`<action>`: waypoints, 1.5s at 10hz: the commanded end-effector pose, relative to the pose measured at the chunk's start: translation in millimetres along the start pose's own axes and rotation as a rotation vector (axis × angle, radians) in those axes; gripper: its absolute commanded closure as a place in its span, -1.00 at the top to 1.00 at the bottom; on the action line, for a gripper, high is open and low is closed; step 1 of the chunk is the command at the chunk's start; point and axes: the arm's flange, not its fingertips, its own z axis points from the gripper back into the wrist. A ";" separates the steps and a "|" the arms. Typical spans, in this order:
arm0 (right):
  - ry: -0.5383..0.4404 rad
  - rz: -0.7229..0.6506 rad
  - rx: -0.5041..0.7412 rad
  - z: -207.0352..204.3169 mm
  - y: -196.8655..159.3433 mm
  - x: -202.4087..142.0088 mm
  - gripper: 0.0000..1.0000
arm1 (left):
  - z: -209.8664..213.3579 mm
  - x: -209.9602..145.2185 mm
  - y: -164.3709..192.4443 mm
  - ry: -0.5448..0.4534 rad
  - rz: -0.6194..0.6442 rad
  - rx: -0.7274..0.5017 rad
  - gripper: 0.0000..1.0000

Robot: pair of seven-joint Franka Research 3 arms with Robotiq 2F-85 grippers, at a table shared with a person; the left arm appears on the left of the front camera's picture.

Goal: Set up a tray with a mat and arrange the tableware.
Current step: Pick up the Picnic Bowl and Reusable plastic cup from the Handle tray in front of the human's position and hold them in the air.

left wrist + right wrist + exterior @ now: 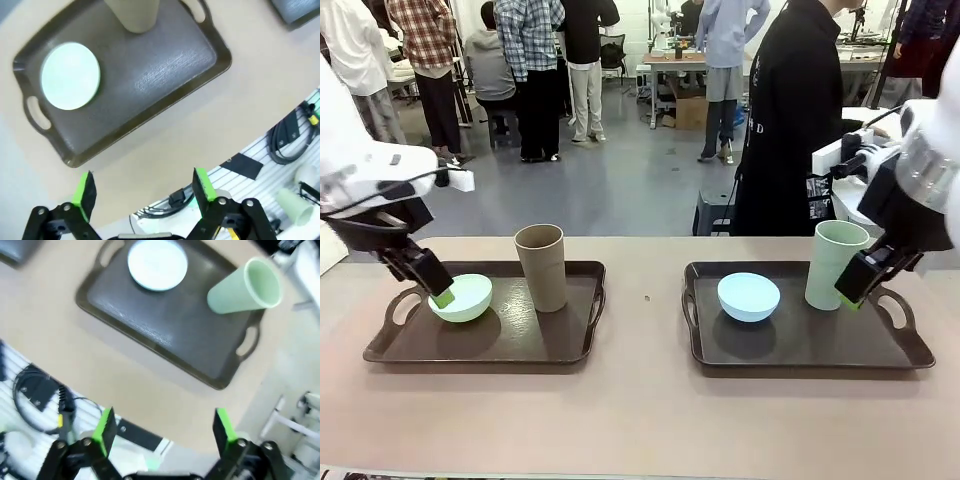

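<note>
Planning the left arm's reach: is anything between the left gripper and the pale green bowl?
Nothing visible does. The open left gripper hangs clear of the pale green bowl; the brown cup stands aside.

Table: beige flat tabletop (640, 415), lower half of the frame; two trays on it, side by side and apart.
Left tray: dark brown rectangular plastic tray with handles (510, 340), lower left.
On left tray: pale green round plastic bowl (460, 297) at the left end; brown tall tapered plastic cup (541, 266) upright to its right, nearer the back edge.
Right tray: second dark brown handled tray (820, 340), lower right.
On right tray: light blue round plastic bowl (748, 296) left of centre; pale green tall tapered plastic cup (835, 262) upright to its right, nearer the back.
Behind table: person in dark clothing (790, 120), upper right.
</note>
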 end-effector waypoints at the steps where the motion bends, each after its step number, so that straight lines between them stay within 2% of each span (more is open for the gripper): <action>1: -0.056 0.036 0.021 -27.5 -6.3 29.1 1.00 | -30.1 32.3 8.4 -0.084 -0.017 0.020 1.00; 2: 0.000 0.000 0.000 0.0 0.0 0.0 1.00 | 0.0 0.0 0.0 0.000 0.000 0.000 1.00; 3: -0.138 -0.040 0.280 -0.2 -31.4 12.6 1.00 | 0.5 11.7 31.0 -0.112 0.078 -0.201 1.00; 4: -0.278 -0.139 0.536 0.0 -75.7 6.9 1.00 | 1.1 9.4 65.7 -0.236 0.170 -0.367 1.00; 5: -0.366 -0.288 0.708 -13.1 -118.3 -8.2 1.00 | -9.9 -3.8 101.5 -0.385 0.333 -0.537 1.00; 6: -0.388 -0.456 0.761 -29.7 -148.0 -16.6 1.00 | -32.4 -7.9 122.7 -0.454 0.461 -0.645 1.00; 7: -0.194 -0.683 0.355 -44.5 -156.0 -18.6 1.00 | -59.4 -10.2 111.6 -0.327 0.566 -0.368 1.00; 8: -0.274 -0.237 0.473 -12.1 -124.2 -15.2 1.00 | -8.9 -13.5 106.5 -0.274 0.298 -0.413 1.00; 9: -0.274 -0.237 0.473 -12.1 -124.2 -15.2 1.00 | -8.9 -13.5 106.5 -0.274 0.298 -0.413 1.00; 10: -0.267 -0.412 0.473 -32.5 -165.3 -32.7 1.00 | -31.3 -17.7 136.0 -0.307 0.435 -0.433 1.00; 11: -0.359 -0.419 0.876 -39.1 -174.5 -30.3 1.00 | -25.8 -19.0 161.6 -0.390 0.435 -0.763 1.00; 12: -0.372 -0.374 1.177 -51.8 -183.7 -38.8 1.00 | -31.0 -29.8 177.3 -0.435 0.442 -0.986 1.00; 13: -0.278 -0.338 1.310 -62.7 -190.1 -49.3 1.00 | -37.6 -39.9 191.4 -0.421 0.457 -1.165 1.00; 14: -0.232 -0.322 1.405 -69.7 -199.2 -60.0 1.00 | -45.1 -49.5 204.8 -0.435 0.477 -1.333 1.00; 15: -0.284 -0.354 1.501 -70.7 -201.9 -68.2 1.00 | -52.5 -56.2 207.5 -0.460 0.580 -1.468 1.00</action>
